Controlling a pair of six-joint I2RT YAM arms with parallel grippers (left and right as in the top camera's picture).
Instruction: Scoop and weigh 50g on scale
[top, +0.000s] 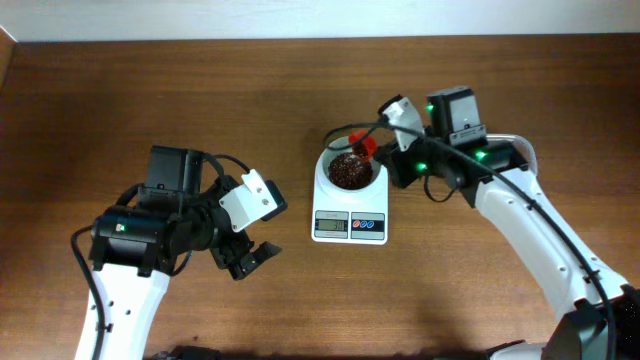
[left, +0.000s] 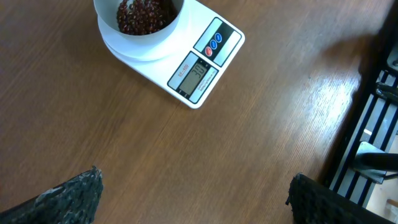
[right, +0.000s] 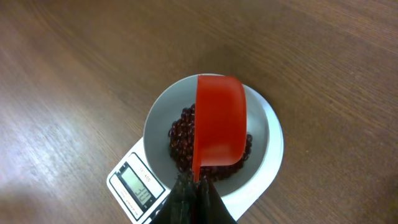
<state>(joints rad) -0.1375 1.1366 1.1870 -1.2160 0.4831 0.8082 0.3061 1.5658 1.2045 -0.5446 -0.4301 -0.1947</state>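
Red scoop (right: 219, 121), pinched in the right pincer (right: 198, 185), hung tipped above the bowl (right: 158, 118) on the scale (top: 349, 227), probably so beans (right: 180, 134) fell straight in. The scale sat on the table (top: 200, 90); left of it the left pincer (top: 250, 258) stood spread, empty.

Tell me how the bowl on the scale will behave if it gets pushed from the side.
The bowl looks rigid and smooth, so it would likely slide on the scale rather than flex. The beans lie low inside, likely adding weight and steadying it against tipping. A sharp jolt could still scatter the loose beans.
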